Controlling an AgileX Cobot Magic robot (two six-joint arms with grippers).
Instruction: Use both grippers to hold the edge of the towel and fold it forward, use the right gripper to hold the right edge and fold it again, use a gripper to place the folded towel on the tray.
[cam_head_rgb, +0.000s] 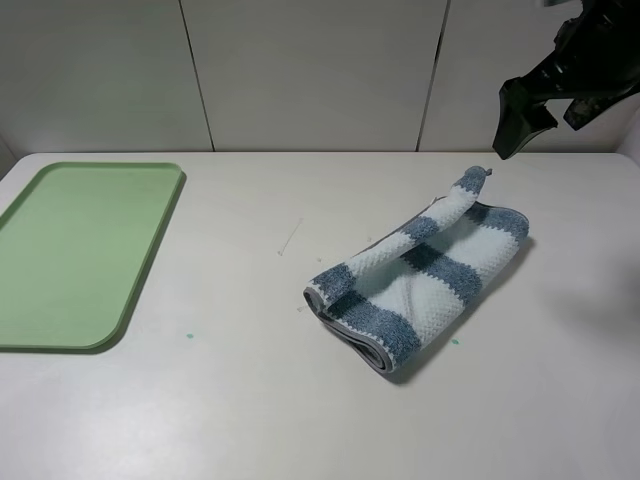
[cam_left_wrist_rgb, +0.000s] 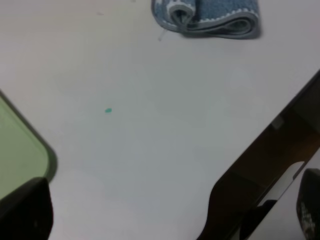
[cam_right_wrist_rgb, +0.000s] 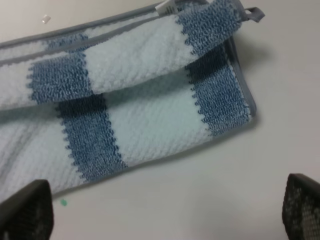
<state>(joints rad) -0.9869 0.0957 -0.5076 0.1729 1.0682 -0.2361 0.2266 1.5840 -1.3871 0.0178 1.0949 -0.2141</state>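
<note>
Towel (cam_head_rgb: 415, 275): lay folded on the worktop (cam_head_rgb: 250, 400), right of centre and well apart from the tray. Its top layer was draped loosely, with one corner curling up.
Tray (cam_head_rgb: 60, 250): sat at the worktop's left side with nothing on it.
Right pincer (cam_right_wrist_rgb: 162, 212): hung above the towel's far right end, jaws wide and gripping nothing.
Left pincer (cam_left_wrist_rgb: 167, 205): jaws spread wide and empty, over bare worktop between tray and towel.
Stage, as judged: only the first fold looked made, so the towel awaited a grasp at its right end and the second fold.
</note>
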